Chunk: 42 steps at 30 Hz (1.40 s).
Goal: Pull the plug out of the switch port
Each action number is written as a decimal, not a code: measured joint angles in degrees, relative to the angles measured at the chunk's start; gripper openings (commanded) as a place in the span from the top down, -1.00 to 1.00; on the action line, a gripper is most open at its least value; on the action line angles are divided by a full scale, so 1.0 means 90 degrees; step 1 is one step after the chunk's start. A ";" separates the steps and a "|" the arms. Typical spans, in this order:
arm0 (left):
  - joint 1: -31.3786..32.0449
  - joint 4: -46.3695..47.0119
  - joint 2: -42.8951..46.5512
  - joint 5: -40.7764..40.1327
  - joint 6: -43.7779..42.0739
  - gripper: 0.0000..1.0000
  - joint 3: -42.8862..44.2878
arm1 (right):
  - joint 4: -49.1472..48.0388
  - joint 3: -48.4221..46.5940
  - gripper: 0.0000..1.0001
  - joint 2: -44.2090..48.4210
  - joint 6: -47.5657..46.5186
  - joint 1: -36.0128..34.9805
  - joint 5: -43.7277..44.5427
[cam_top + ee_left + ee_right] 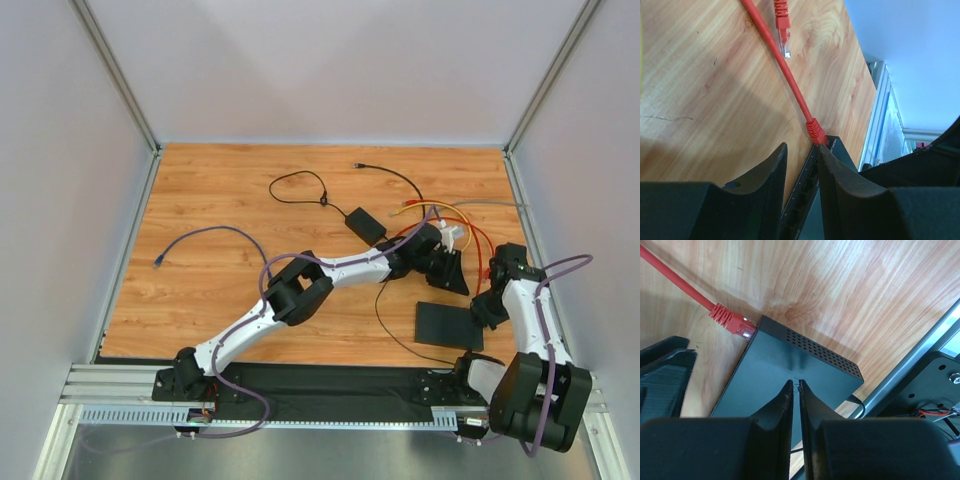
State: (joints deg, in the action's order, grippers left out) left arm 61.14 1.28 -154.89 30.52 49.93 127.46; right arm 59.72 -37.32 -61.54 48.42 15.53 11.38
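Note:
The switch (445,325) is a flat black box near the table's right front. In the left wrist view its socket edge (807,182) runs between my fingers. A red plug (816,131) on a red cable sits in the end port at the switch's corner, and shows in the right wrist view (730,321). My left gripper (801,147) is open, held just short of the socket edge, its right fingertip next to the plug. My right gripper (796,383) is shut, with its tips hovering just above the switch's top (775,365).
A second loose red plug (782,20) lies on the wood beyond. A black power-adapter brick (365,224) with a thin black cable lies behind. Yellow cable (430,208) and blue cable (200,235) lie on the table. The aluminium frame rail (920,355) runs close to the switch's right.

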 measured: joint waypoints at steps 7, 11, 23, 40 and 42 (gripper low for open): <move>0.0058 0.0158 -0.0170 0.0034 0.0231 0.30 0.0250 | -0.0024 0.0002 0.82 -0.0078 -0.0032 0.0078 0.0012; 0.0053 0.0248 -0.0299 0.0228 0.0340 0.29 0.0444 | -0.0058 0.0002 0.83 -0.0141 -0.0053 0.0104 0.0012; 0.0068 0.0260 -0.0515 0.0384 0.0476 0.32 0.0585 | -0.0138 -0.0015 0.76 -0.0199 -0.0134 0.0163 0.0024; -0.0092 -0.0129 0.0571 0.0440 -0.0406 0.26 -0.0221 | -0.0772 -0.1690 0.22 -0.0114 -0.1664 0.0755 -0.0231; -0.0112 -0.0010 0.0828 0.0527 -0.0444 0.26 -0.0474 | -0.1030 -0.1931 0.04 -0.0129 -0.2050 0.1066 -0.0561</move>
State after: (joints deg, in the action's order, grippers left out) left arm 60.14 1.19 -147.44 35.27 45.93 123.20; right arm 50.46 -54.70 -62.70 29.98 25.12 6.33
